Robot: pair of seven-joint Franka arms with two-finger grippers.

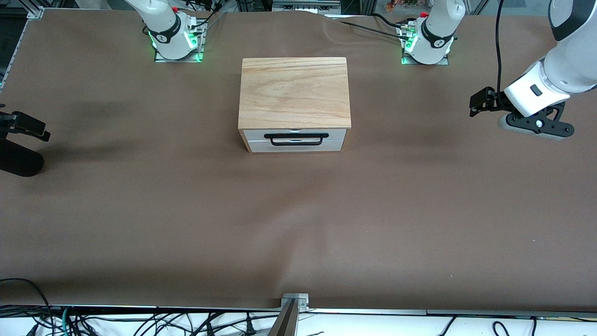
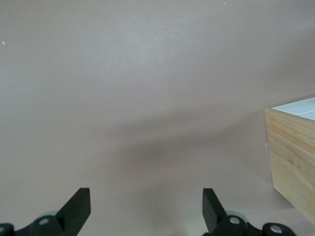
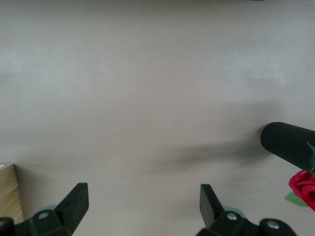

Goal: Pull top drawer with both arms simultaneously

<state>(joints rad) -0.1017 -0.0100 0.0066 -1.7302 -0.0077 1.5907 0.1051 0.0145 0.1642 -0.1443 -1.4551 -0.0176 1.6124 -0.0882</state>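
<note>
The top drawer [image 1: 296, 138] is seen shut in the cabinet [image 1: 295, 93] at mid-table, its white front and long black bar handle [image 1: 296, 139], lying across the table, turned toward the front camera. Both grippers are held over bare table well apart from it, jaws spread wide: the left gripper [image 2: 146, 209] toward its own end, the right gripper [image 3: 143, 205] toward the other. The left gripper looks clearly closer, though the right gripper is barely caught at the front view's edge.
</note>
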